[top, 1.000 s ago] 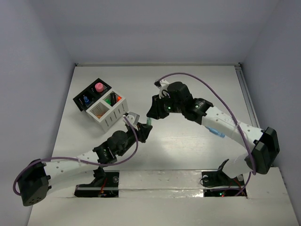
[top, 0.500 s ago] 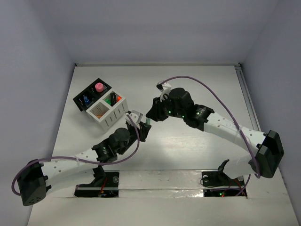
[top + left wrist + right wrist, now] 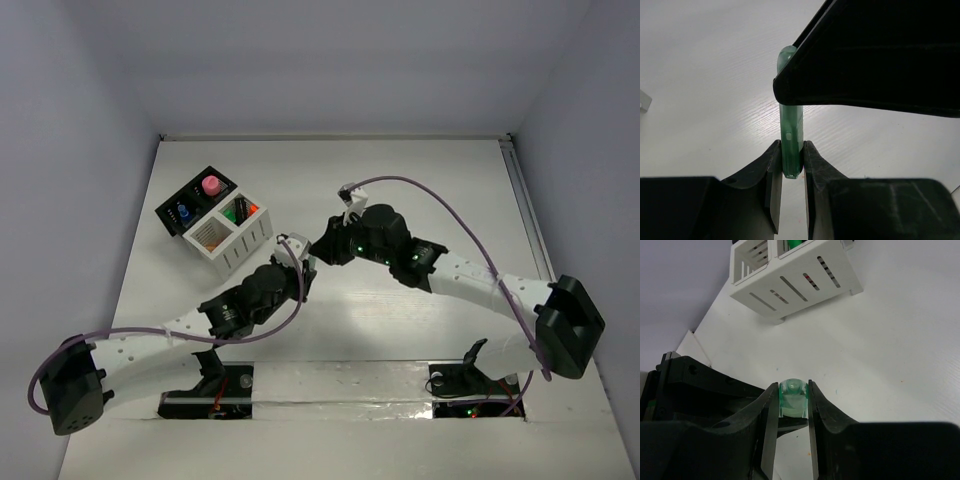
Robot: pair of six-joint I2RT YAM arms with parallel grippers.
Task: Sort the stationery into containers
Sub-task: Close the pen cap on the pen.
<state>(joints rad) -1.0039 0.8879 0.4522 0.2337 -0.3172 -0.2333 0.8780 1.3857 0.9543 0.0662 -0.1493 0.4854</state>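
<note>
Just R of the white slatted box [image 3: 240,252], a translucent green marker [image 3: 791,145] was held over the table [image 3: 420,190]. Its long axis ran gripper to gripper, rounded end toward the R arm. L gripper [image 3: 791,150] clenched one end and R gripper [image 3: 792,388] clamped the other. Vs 1 s before, the grippers had drawn closer, hiding the green marker from overhead. White wood-grain table, pale grey walls [image 3: 80,80].

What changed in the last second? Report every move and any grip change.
The left gripper edged away from its base, closing up on the right gripper, whose wrist dropped toward the near edge. Nothing was taken or released: both grippers remain shut on the green marker. The white container, the black container and their contents stayed put.
</note>
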